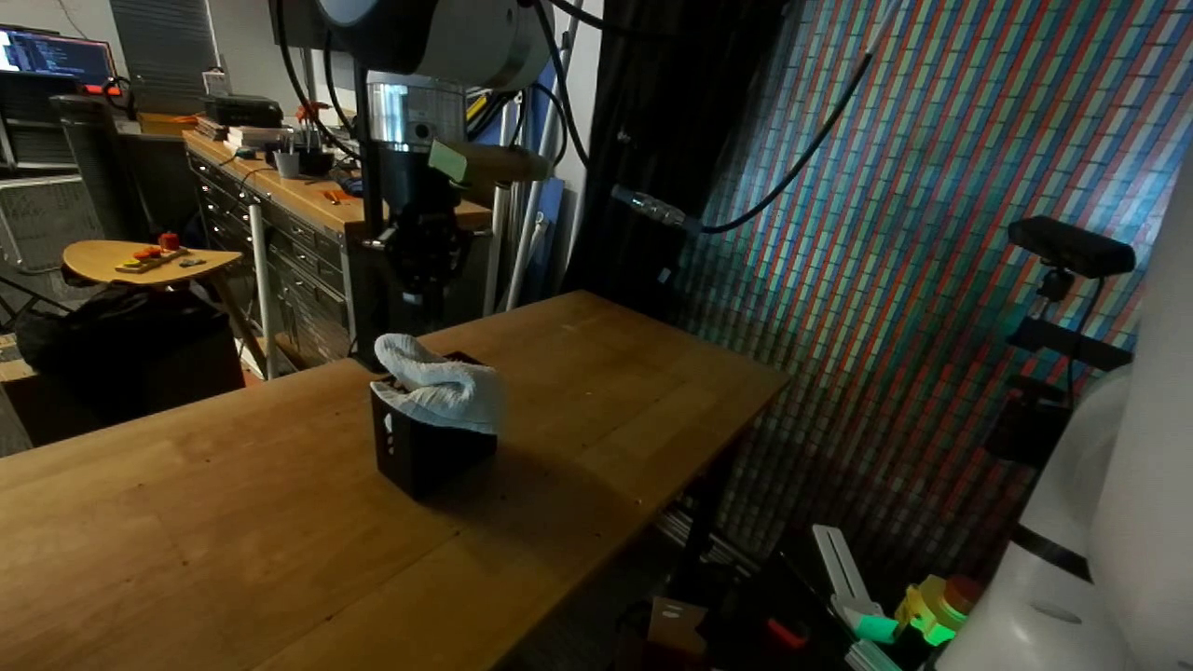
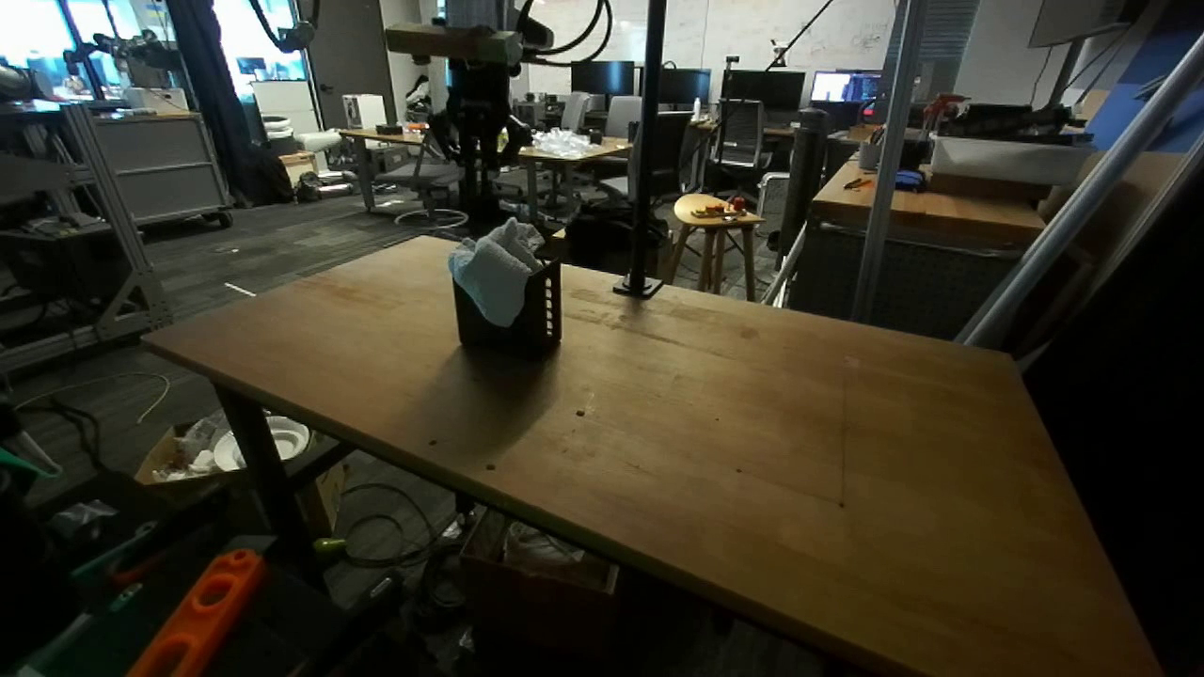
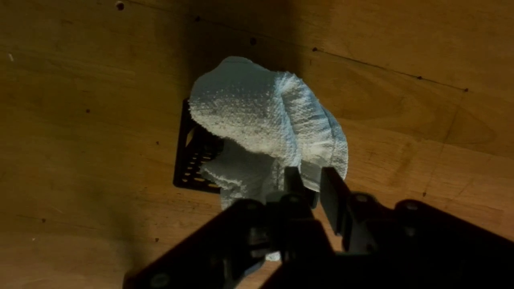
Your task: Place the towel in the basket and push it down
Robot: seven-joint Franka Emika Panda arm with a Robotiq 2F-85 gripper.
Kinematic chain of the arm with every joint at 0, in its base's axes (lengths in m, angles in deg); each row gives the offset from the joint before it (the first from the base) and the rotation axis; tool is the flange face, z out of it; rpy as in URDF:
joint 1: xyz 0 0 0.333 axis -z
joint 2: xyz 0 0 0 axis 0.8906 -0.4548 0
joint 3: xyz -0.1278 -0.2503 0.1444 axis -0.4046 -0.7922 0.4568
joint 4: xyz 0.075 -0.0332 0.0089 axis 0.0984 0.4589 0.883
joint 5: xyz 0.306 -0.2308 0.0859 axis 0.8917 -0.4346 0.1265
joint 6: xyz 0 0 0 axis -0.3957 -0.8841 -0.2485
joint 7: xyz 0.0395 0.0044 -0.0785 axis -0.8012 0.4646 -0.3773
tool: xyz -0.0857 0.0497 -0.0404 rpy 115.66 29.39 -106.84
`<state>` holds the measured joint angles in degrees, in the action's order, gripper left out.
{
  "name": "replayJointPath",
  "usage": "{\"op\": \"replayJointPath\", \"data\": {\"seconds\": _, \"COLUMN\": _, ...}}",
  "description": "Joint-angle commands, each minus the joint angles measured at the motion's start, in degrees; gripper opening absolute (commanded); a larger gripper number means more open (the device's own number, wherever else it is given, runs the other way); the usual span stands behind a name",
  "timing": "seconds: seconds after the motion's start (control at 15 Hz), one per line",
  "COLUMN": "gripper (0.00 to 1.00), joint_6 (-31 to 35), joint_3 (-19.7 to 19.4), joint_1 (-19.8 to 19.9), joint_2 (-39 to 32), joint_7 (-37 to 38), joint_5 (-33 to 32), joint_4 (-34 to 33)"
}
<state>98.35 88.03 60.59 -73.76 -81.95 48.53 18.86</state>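
The light grey-white towel (image 1: 443, 396) lies bunched in and over the top of the black basket (image 1: 433, 466), one fold rising above the rim. A flap of the towel (image 2: 497, 277) hangs down the outside of the basket wall in an exterior view. From above, the towel (image 3: 245, 112) covers most of the opening; only one corner of the lattice basket (image 3: 179, 160) shows. My gripper (image 3: 309, 170) hovers over the towel, pointing down, its fingers apart by a narrow gap with nothing between them. In both exterior views air separates the gripper (image 1: 424, 303) from the cloth.
The basket stands on a wooden table (image 1: 233, 522), fairly near one of its edges. A black post (image 2: 642, 188) is fixed to the tabletop close to the basket. A camera on a stand (image 1: 1072, 247) is off to the side.
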Motion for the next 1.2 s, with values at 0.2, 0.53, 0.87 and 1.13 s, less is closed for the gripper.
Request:
{"op": "replayJointPath", "data": {"seconds": 0.2, "gripper": 0.00, "joint_6": 0.3, "joint_3": -1.6, "joint_1": -0.1, "joint_2": -3.0, "joint_7": -0.3, "joint_5": -4.0, "joint_4": -4.3}}
{"op": "replayJointPath", "data": {"seconds": 0.53, "gripper": 0.00, "joint_6": 1.9, "joint_3": -1.7, "joint_1": 0.1, "joint_2": -6.9, "joint_7": -0.3, "joint_5": -3.1, "joint_4": -6.4}}
{"op": "replayJointPath", "data": {"seconds": 0.87, "gripper": 0.00, "joint_6": 4.5, "joint_3": -1.2, "joint_1": 0.2, "joint_2": -9.9, "joint_7": -0.4, "joint_5": -1.6, "joint_4": -6.1}}
{"op": "replayJointPath", "data": {"seconds": 1.13, "gripper": 0.00, "joint_6": 6.3, "joint_3": -1.0, "joint_1": 0.6, "joint_2": -10.6, "joint_7": -0.8, "joint_5": -1.1, "joint_4": -4.2}}
